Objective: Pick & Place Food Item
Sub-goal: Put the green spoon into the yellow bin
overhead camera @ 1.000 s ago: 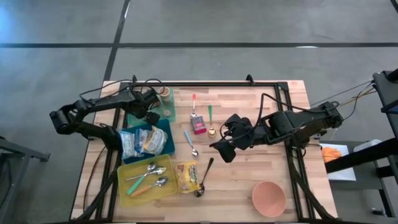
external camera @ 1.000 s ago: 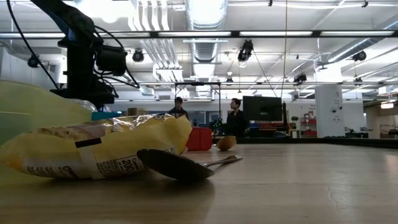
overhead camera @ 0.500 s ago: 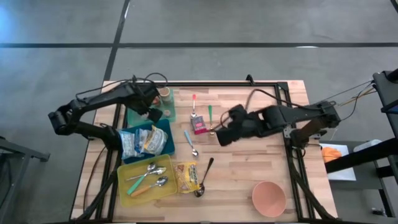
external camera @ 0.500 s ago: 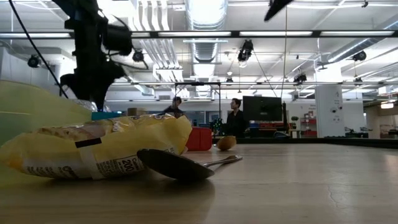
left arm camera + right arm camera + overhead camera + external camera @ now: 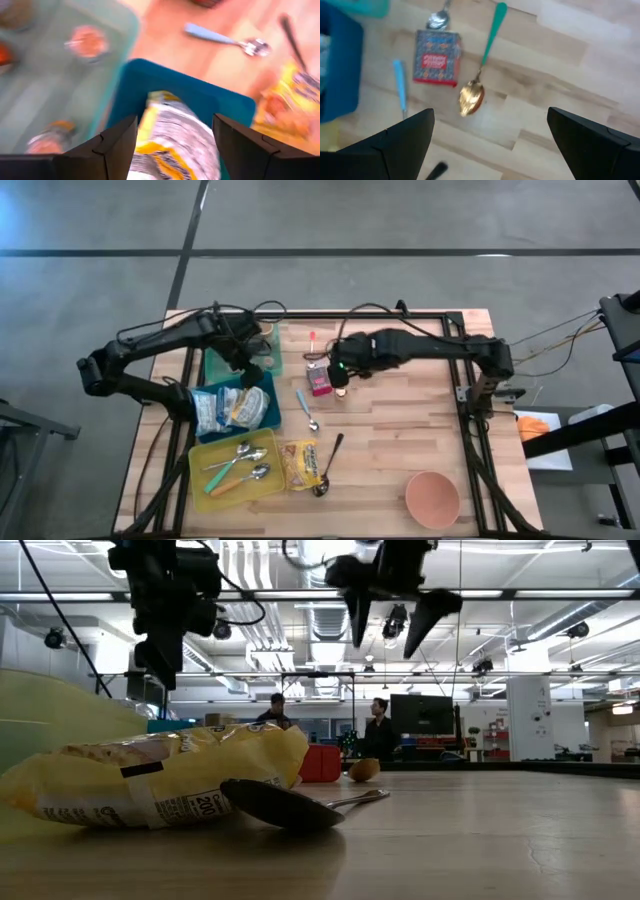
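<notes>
Left end effector, its fingers parted and holding nothing, is seen raised above the near edge of the green tray, just over the blue tray where a white-and-yellow food packet lies. Below these, a yellow tray holding spoons is shown, with a yellow snack bag on the table just beside it. Further right, the small red food box is found near the middle of the table, between a red-handled spoon and a green-handled spoon. Right end effector is held above that box, fingers spread wide and empty. A pink bowl is set at the near right corner. Judged from this, the box has not yet been grasped; one packet seems already placed, and pickup and placing remain. The box lies flat, its long axis running away from the near edge, slightly tilted.
</notes>
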Robot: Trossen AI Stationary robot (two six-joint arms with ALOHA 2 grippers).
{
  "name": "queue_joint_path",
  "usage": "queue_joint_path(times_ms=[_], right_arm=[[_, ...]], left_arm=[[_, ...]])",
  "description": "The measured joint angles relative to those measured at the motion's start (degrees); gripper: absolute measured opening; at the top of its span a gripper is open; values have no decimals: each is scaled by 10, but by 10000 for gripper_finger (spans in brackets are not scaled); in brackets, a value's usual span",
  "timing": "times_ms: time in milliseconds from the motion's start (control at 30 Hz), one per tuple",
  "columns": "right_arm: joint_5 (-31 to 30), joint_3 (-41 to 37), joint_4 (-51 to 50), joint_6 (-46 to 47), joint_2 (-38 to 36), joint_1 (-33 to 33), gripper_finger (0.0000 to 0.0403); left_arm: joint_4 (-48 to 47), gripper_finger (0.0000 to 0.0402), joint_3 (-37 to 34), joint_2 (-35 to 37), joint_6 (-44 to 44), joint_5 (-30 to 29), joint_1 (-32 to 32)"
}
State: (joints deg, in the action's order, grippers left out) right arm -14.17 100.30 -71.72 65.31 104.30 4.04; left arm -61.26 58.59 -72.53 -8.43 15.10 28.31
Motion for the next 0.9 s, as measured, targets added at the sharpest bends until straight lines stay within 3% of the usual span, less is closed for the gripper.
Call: queue_joint_path(times_ms=[133, 400, 900], right_arm=[[28, -2, 16, -14, 32, 37, 384], [81, -3, 42, -15, 122, 73, 384], [97, -3, 73, -2, 197, 120, 384]], left_arm=[[3, 264, -6, 14, 34, 29, -25], [-1, 265, -7, 59, 70, 30, -38], [-33, 265, -8, 105, 131, 29, -38]])
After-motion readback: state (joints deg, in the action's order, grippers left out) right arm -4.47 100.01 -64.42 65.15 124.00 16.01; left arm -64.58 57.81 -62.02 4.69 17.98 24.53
